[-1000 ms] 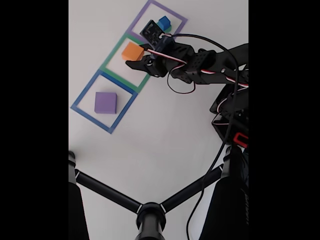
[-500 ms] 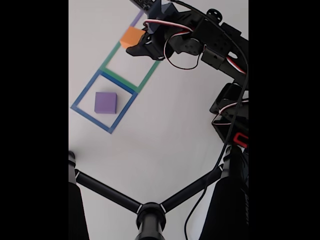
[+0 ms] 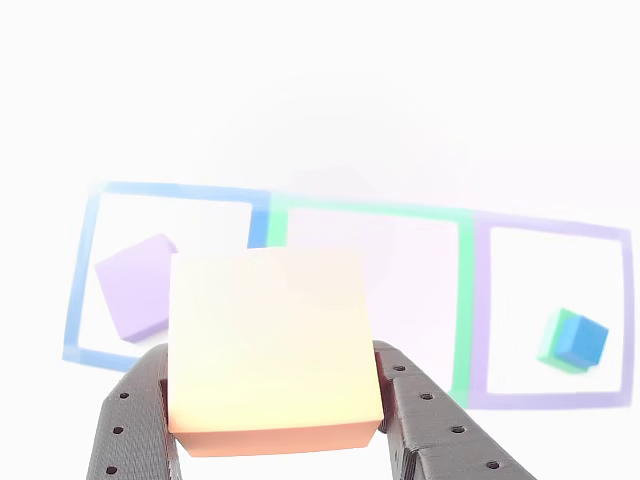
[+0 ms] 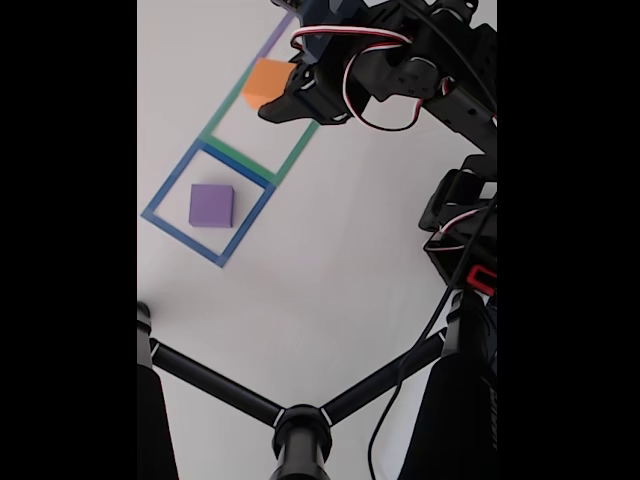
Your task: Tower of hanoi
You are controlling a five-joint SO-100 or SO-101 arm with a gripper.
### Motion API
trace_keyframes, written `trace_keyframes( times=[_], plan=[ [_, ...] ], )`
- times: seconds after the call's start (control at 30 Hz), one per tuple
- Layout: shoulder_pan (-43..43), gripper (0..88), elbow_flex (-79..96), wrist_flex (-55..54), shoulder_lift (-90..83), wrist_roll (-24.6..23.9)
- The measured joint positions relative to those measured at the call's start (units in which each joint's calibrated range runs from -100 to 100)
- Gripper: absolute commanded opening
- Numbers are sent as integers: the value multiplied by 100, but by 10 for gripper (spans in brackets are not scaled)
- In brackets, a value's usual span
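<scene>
From my seat the other view is badly washed out, but I can see the gripper (image 3: 275,415) clamped on the orange cube (image 3: 270,345), one dark finger (image 3: 135,425) pressed to its left face and the other to its right, both fingers cut off by the bottom edge. The cube's top face glares to pale yellow and only its lower front edge reads as orange. It blocks part of the taped outlines behind it: the blue square (image 3: 85,270) on the left of this view, the green square (image 3: 462,300) in the middle, but not the purple square (image 3: 560,232) on the right. A purple cube (image 3: 135,285) lies inside the blue square, its right side covered by the held cube. Inside the purple square sits a small blue cube (image 3: 582,341) on a green one (image 3: 553,345), of which I can make out just a sliver at the left and bottom. In the fixed view the arm (image 4: 420,65) reaches in from the upper right, and the orange cube (image 4: 265,80) shows at the gripper (image 4: 278,98) over the left edge of the green square (image 4: 235,150), lifted or touching the table I cannot tell. The purple cube (image 4: 211,205) rests flat in the blue square (image 4: 160,195). The purple square (image 4: 275,38) is mostly hidden behind the arm. A black tripod (image 4: 300,425) crosses the bottom.
</scene>
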Motion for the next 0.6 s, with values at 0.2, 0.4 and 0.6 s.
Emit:
trace_keyframes(
  times=[0.2, 0.4, 0.6],
  plan=[
    [-573, 113, -261, 144, 0, 0],
    [-1007, 111, -348, 152, 0, 0],
    [-1416, 110, -357, 152, 0, 0]
  ],
)
